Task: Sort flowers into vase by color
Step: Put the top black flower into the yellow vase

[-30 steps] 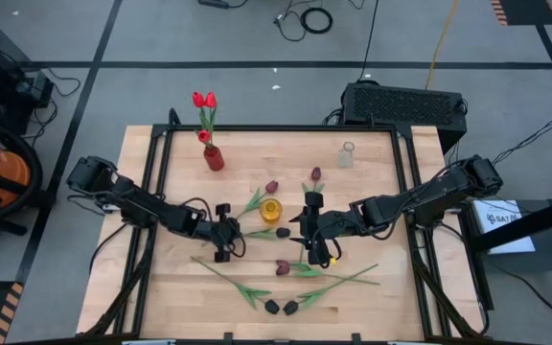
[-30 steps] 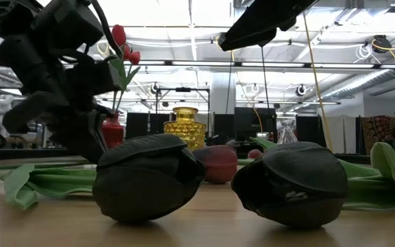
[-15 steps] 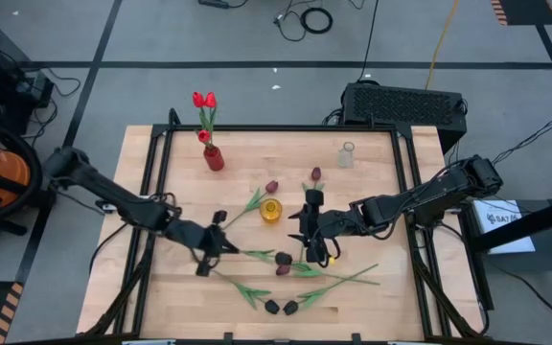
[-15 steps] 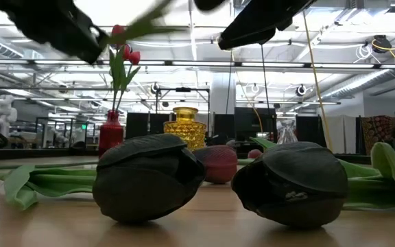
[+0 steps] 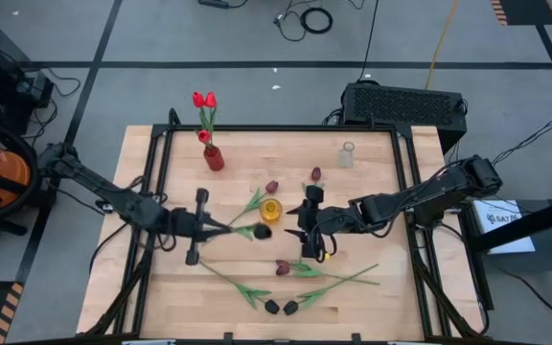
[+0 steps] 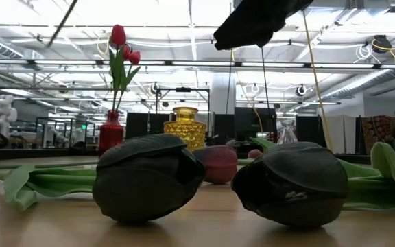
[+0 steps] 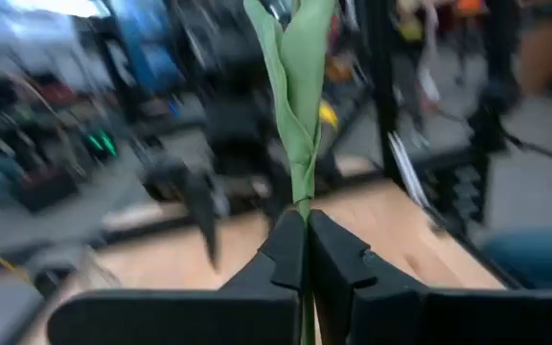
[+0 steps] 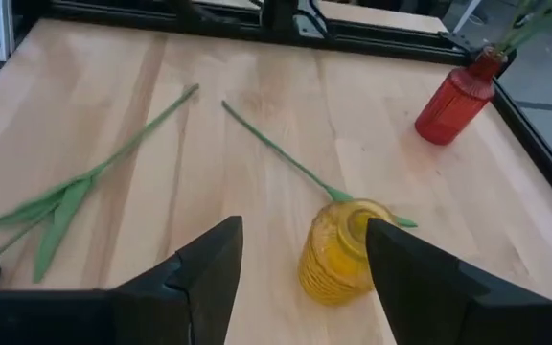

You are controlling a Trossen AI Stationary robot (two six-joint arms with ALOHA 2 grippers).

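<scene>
Low view: two black tulip heads (image 6: 146, 177) lie at the bench's near edge, a maroon head (image 6: 219, 163) just behind; both look light and soft.

Remaining flowers (image 5: 300, 283) sprawl across both the near and far halves of the bench (image 5: 372, 220), stems thin and bendy, leaves floppy. Best hold is low on the stem, not the head, which would crush or slip.

Left gripper (image 5: 199, 227), over the left-middle of the bench, is closed on a green stem (image 7: 298, 105) of a dark-headed tulip (image 5: 262, 231). The stem looks to droop little, so it is light.

Right gripper (image 5: 307, 233) hovers at bench centre, jaws apart, nothing between them, just beside the yellow vase (image 8: 341, 251).

Farther back: red vase (image 5: 214, 157) with red tulips near the far-left corner, clear vase (image 5: 347, 153) toward the far-right.
</scene>
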